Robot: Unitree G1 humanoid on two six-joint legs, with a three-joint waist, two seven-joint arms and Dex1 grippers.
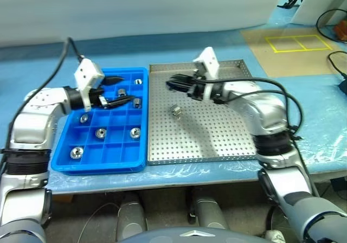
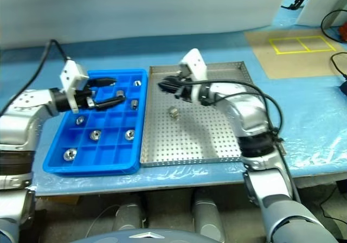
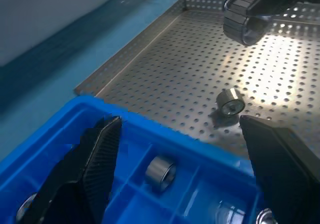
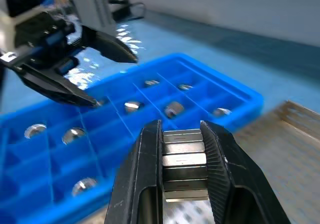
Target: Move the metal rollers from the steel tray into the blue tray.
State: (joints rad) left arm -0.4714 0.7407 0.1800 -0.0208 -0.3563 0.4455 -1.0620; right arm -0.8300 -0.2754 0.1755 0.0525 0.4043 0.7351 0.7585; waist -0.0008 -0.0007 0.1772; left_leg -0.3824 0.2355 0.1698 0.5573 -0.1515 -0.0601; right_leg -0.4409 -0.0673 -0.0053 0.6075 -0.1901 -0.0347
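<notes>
Gripped between my right jaws [image 4: 181, 134] above the steel tray's [image 1: 217, 151] left edge, one roller [image 4: 184, 160] could slip before reaching the blue tray [image 1: 97, 166], where my left jaws [image 1: 116, 89] stand apart.

text: none legible | labels/brands/numbers: none readable on the blue tray [image 1: 59, 161], the steel tray [image 1: 238, 151] or the metal rollers [image 1: 101, 133] | signs: none legible

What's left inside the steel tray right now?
One metal roller lies loose on the steel tray. The right pincer hovers above the tray's far part, shut on another roller; the floor beneath that arm is covered.
</notes>
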